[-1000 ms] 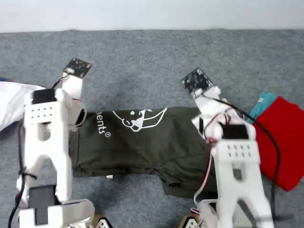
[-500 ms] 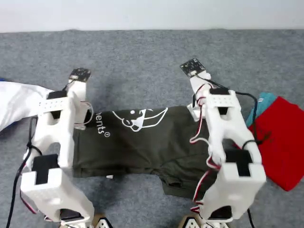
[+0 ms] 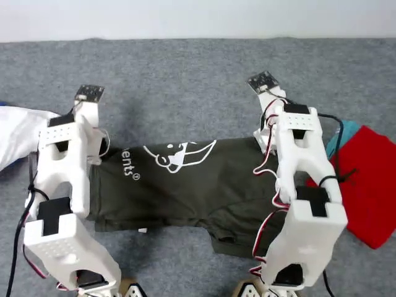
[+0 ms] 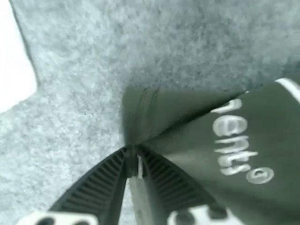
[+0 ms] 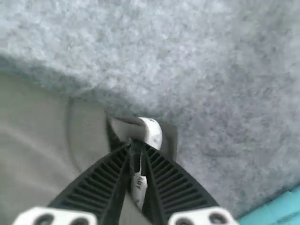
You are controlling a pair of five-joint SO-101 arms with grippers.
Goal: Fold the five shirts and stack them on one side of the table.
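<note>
We see the left claw [image 4: 131, 158] clamped on the green shirt [image 4: 201, 126]: its two ribbed fingers [image 4: 101, 178] meet at their tips with a fold of the cloth pinched between them, at the hemmed end of the shirt near the white print [image 4: 234, 143]. The right claw [image 5: 135, 151] is likewise pressed together on the other end of the same shirt, with a pleat of cloth between its tips and a small white piece [image 5: 151, 132] just beyond them; we cannot tell what that piece is. From above, the left arm [image 3: 62, 167] and the right arm [image 3: 303, 161] reach out over the two ends of the green shirt [image 3: 192, 192], which lies stretched crosswise between them on the grey surface [image 3: 185, 80]. It lies as a wide band with the print [image 3: 176, 154] face up along its far edge, nearer the left arm, and a rumpled bit of cloth juts out from its near edge toward the right arm. Beyond the left arm a white shirt [image 3: 15, 133] lies at the edge of the surface. Beyond the right arm lies a red shirt [image 3: 371, 185], touching a teal shirt [image 3: 346, 133] that shows at its far corner.
</note>
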